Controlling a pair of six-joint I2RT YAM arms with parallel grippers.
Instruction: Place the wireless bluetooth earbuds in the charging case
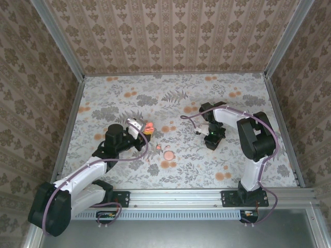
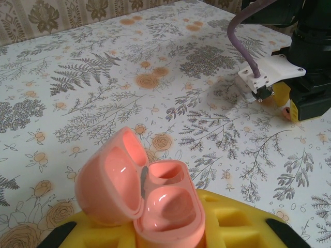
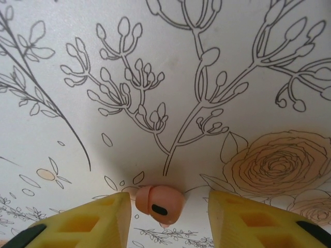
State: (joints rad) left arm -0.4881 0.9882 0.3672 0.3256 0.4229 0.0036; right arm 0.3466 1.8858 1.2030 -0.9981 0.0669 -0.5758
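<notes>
The left gripper (image 1: pixel 140 127) is closed on the charging case (image 2: pixel 155 201). Its yellow fingers (image 2: pixel 243 222) clamp the lower half of the case and hold it above the table (image 1: pixel 207 98), left of the middle. The case is salmon pink and its hinged lid stands open, tipped to the left, so the glossy hollows inside catch the light.

The right gripper (image 3: pixel 165 217) points down at the flowered tablecloth, right of the middle and well apart from the case. Its jaws stand partly open, a yellow fingertip (image 3: pixel 98 219) on each side of one earbud (image 3: pixel 158 203). That earbud lies on the cloth with a dark oval spot facing the camera. It sits closer to the left fingertip, and neither fingertip clearly touches it.

Between the two arms a round pink disc (image 1: pixel 168 154) lies flat on the table. A small pink piece (image 1: pixel 159 148) just beside it is too small to identify.
</notes>
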